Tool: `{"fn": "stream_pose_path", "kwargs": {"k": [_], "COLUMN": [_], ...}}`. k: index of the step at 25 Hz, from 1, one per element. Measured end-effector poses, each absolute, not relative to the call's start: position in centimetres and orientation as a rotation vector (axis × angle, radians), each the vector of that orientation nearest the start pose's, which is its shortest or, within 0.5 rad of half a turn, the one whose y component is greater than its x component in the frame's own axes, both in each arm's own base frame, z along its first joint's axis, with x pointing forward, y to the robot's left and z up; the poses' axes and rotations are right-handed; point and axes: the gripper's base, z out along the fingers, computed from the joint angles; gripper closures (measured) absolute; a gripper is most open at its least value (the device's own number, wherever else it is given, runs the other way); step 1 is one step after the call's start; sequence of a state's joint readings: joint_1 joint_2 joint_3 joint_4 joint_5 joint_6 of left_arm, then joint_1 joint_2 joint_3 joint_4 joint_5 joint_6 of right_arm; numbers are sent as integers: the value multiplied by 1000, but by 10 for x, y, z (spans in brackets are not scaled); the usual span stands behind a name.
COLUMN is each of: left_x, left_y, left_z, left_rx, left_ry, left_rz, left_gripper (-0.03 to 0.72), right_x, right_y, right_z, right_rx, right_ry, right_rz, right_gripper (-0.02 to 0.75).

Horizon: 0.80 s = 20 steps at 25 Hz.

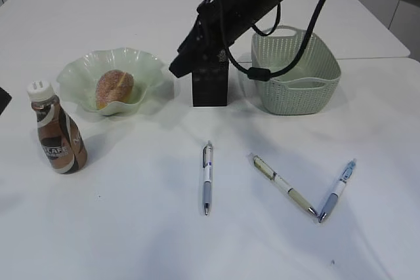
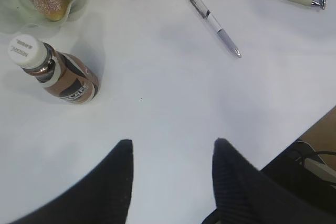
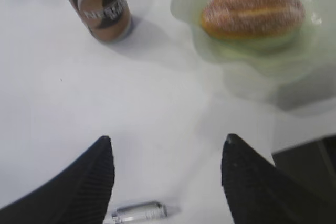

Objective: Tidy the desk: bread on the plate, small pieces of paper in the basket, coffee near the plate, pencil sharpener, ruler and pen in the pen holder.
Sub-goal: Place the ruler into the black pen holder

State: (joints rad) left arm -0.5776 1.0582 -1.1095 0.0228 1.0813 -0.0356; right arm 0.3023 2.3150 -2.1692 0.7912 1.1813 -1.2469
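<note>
right gripper (image 3: pixel 165 179): we see jaws spread wide, empty, above the pen holder (image 1: pixel 210 83), likely just past a drop.
left gripper (image 2: pixel 173 174): wide apart, empty, idle.
pens: three loose on the table (image 1: pixel 131 227), middle pen (image 1: pixel 207 177) nearest the holder.
bread (image 1: pixel 114 88): on the plate (image 1: pixel 79 73); coffee bottle (image 1: pixel 58 130) beside it.
basket (image 1: pixel 295 70): right of the holder.

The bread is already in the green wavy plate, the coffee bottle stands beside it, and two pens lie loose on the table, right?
Nearly. The bread is in the plate and the coffee bottle stands beside it, but the exterior view shows three pens loose on the table, not two: one in the middle, one to its right and a blue one.
</note>
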Motion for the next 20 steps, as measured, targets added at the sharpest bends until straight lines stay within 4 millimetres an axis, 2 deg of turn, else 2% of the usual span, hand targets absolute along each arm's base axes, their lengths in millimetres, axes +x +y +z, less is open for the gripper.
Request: {"fn": "stream_pose_path", "kwargs": {"k": [3,4,5,7,8,14,20], "left_x": [163,163,163,163,163,163,163], "left_y": [-104,-104,-104,-104,-104,-104,-104], "left_z": [371,371,371,371,371,371,371], "left_rx": [682,682,682,682,682,682,682], "left_ry": [2434,2434,2434,2434,2434,2434,2434], "left_rz": [-219,-219,-219,-219,-219,-219,-219], "left_gripper": [348,348,348,348,348,348,348], "right_x": [459,459,461,461,465,469,469], "right_y": [193,193,184,184,171,152,148], "right_z": [250,250,245,245,239,242,246], "right_rx": [-1500,-1500,-1456,-1456,-1386,-1247,-1127], "right_ry": [2105,2105,2234,2234,2383,2522,2581], "right_rz": [575,575,465,465,283,19,-26], "right_gripper": [232,232,232,232,231,230,230]}}
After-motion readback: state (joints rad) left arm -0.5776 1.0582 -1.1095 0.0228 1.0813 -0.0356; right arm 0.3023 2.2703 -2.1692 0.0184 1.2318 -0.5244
